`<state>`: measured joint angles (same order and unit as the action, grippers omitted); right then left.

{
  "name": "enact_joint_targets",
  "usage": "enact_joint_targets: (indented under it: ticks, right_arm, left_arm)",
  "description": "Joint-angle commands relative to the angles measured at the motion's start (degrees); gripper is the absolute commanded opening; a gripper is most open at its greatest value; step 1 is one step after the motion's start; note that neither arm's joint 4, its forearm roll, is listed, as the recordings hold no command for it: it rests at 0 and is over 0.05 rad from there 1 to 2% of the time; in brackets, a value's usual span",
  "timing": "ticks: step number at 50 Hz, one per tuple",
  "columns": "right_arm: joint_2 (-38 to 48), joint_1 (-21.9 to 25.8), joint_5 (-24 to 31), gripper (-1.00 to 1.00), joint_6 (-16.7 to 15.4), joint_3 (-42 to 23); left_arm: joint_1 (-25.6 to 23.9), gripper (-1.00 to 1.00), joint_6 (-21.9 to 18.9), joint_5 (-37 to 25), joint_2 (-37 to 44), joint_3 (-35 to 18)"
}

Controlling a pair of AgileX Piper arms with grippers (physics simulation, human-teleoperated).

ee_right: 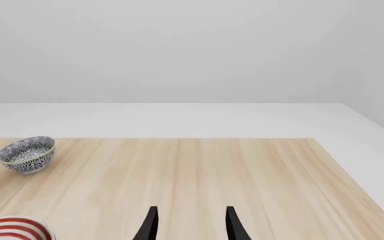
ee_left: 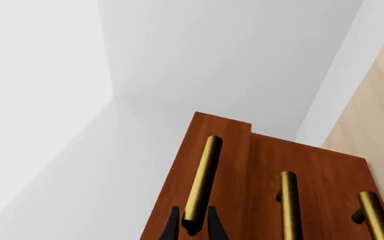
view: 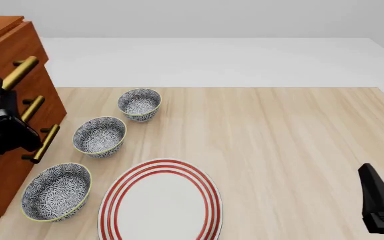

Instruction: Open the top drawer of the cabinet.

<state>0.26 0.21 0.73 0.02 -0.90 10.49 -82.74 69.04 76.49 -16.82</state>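
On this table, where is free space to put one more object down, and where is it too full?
The table is bare across its right half, from the striped plate to the right hand. A bare strip also runs behind the far bowl. The left side is crowded: three bowls beside the cabinet, where the left hand works.

Left hand (ee_left: pixel 192 224) fingers close together, clamped; right hand (ee_right: pixel 189 223) spread wide, low and level.

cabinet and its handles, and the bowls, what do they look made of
The cabinet looks like polished reddish-brown wood: faint grain and a soft sheen. Its handles, such as the top drawer's bar, look like brass or brass-coloured metal, with a bright highlight along the rod. The bowls seem to be glazed ceramic, with a fine dark pattern and a pale rim, though a render leaves that open.
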Motion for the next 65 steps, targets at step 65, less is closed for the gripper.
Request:
enact_joint_targets:
  ticks: [65]
  right_arm:
    - [-0.24, 0.24, 3.00, 1.00, 0.00, -2.77]
  left_arm:
    - [-3.78, -1.00, 0.21, 0.85, -3.77, 3.45]
